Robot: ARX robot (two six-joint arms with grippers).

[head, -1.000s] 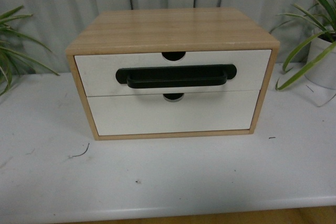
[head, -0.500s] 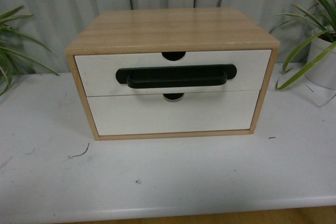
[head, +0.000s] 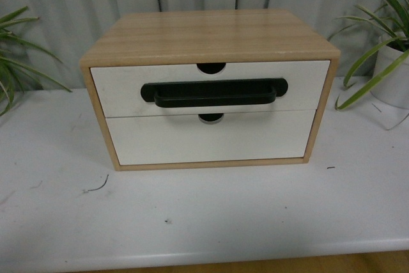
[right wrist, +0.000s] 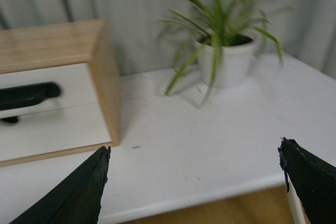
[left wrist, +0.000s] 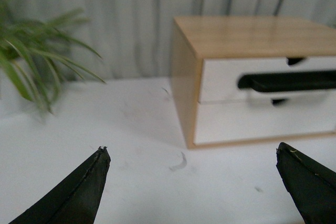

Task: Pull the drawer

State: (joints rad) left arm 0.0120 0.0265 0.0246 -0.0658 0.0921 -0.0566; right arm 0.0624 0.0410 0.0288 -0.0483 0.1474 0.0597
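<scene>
- A white table [head: 204,222] carried everything; a wooden cabinet [head: 208,33] stood on it and serves here as the landmark.
- A potted plant [head: 391,71] stood on the table to the cabinet's right. Long leaves of a second plant [head: 19,55] reached in on its left.
- The drawer [head: 115,87] was the upper of two white fronts in the cabinet, and it looked fully shut, flush with the frame. The lower front [head: 204,139] beneath it had no handle.
- A long black bar handle [head: 214,92] ran across the middle of the drawer's face, below a half-round notch [head: 211,68] in its top edge.
- The left gripper [left wrist: 192,149] hung well short of the cabinet, off its left front corner. Its jaws were spread wide with nothing between them.
- The right gripper [right wrist: 195,146] hung well short of the cabinet's right front corner, equally wide apart and empty. Neither arm showed in the front view.
- The step in hand seemed to be the approach:
  - One gripper would do best to come in level with the bar.
  - It should close around the bar's middle rather than an end.
  - It should then draw straight back from the cabinet so the drawer does not twist or drag the light cabinet along.
</scene>
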